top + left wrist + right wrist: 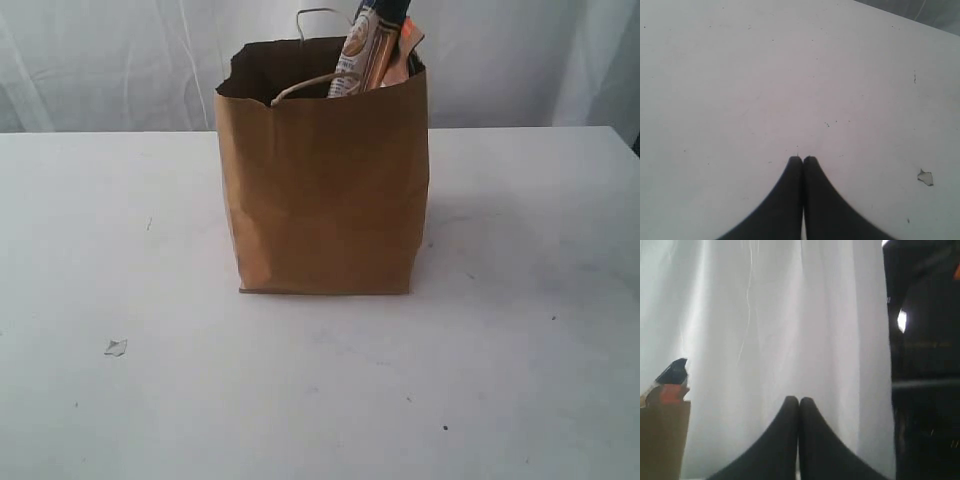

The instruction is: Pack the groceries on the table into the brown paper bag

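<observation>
On the table (pixel 520 350) stands the paper bag (pixel 325 190), pasta packet (pixel 362 50) and pouch (pixel 403 58) inside it; a scrap (pixel 116 347) lies front-left of it.

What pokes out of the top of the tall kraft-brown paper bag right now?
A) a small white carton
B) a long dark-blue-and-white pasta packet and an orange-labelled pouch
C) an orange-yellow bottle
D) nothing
B: the long dark-blue-and-white pasta packet and the orange-labelled kraft pouch rise above the rim of the tall kraft-brown paper bag.

Staged lab setup: plain white table (pixel 520 300), white curtain backdrop (pixel 100 60).
</observation>
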Controlling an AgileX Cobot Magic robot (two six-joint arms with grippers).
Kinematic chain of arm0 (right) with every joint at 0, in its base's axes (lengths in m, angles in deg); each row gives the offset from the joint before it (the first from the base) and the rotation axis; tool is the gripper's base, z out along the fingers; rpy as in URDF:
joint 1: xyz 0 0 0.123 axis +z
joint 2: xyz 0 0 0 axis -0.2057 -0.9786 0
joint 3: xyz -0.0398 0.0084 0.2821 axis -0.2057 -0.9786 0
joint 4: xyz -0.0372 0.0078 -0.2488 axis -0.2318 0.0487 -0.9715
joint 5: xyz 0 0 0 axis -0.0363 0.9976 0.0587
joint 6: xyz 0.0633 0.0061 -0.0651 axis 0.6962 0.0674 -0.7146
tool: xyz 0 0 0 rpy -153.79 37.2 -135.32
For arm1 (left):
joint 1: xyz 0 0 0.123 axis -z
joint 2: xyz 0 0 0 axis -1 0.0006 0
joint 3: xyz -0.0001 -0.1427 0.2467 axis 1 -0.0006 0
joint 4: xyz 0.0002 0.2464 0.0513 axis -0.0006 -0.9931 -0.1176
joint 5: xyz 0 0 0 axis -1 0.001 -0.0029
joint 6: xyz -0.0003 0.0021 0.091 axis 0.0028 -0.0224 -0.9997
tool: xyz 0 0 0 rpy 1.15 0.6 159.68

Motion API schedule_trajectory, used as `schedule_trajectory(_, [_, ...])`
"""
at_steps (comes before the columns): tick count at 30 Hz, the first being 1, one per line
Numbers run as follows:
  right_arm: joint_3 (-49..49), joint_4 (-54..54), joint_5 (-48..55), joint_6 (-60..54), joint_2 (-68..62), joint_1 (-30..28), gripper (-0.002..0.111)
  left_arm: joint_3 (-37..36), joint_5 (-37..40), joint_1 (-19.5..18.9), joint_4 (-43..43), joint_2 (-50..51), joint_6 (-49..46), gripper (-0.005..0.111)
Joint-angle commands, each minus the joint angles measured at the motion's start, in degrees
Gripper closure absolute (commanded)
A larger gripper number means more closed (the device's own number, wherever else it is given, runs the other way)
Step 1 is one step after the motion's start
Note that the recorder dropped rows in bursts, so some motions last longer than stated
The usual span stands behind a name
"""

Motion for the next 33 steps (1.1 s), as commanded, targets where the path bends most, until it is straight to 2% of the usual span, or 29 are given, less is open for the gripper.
schedule_trajectory(1, [-0.4, 3.5, -3.2, -9.3, 7.5, -0.3, 0.108, -0.3, 0.0, 0.1, -0.1, -0.3, 0.3, 0.107])
schedule_trajectory(4, [-0.1, 3.6, 3.0, -9.3, 12.1, -0.3, 0.108, -0.3, 0.0, 0.1, -0.1, -0.3, 0.3, 0.107])
schedule_trajectory(10, [0.2, 3.9, 25.4, -9.3, 13.7, -0.3, 0.108, -0.3, 0.0, 0.1, -0.1, -0.3, 0.3, 0.107])
schedule_trajectory(14, [0.2, 6.7, 38.9, -1.3, 13.7, -0.3, 0.108, -0.3, 0.0, 0.1, -0.1, -0.3, 0.3, 0.107])
schedule_trajectory(15, [0.2, 6.7, 44.9, -1.4, 13.7, -0.3, 0.108, -0.3, 0.0, 0.1, -0.1, -0.3, 0.3, 0.107])
schedule_trajectory(18, [0.2, 5.7, 52.5, -3.7, 13.7, -0.3, 0.108, -0.3, 0.0, 0.1, -0.1, -0.3, 0.3, 0.107])
schedule_trajectory(20, [0.1, 2.2, 53.2, -4.7, 13.7, -0.3, 0.108, -0.3, 0.0, 0.1, -0.1, -0.3, 0.3, 0.107])
schedule_trajectory(21, [-0.1, -3.9, 51.7, -4.6, 13.7, -0.3, 0.108, -0.3, 0.0, 0.1, -0.1, -0.3, 0.3, 0.107])
schedule_trajectory(23, [-0.4, -7.7, 48.7, -1.4, 13.7, -0.4, 0.108, -0.3, 0.3, 0.1, -0.1, -0.3, 0.3, 0.107])
schedule_trajectory(25, [-0.4, -10.2, 52.7, -1.2, 13.7, -1.3, 0.108, -0.3, 0.2, 0.1, -0.1, -0.3, 0.3, 0.107])
schedule_trajectory(33, [-0.4, -10.6, 52.6, -1.2, 13.7, -1.6, 0.108, -0.3, 0.2, 0.1, -0.1, -0.3, 0.3, 0.107])
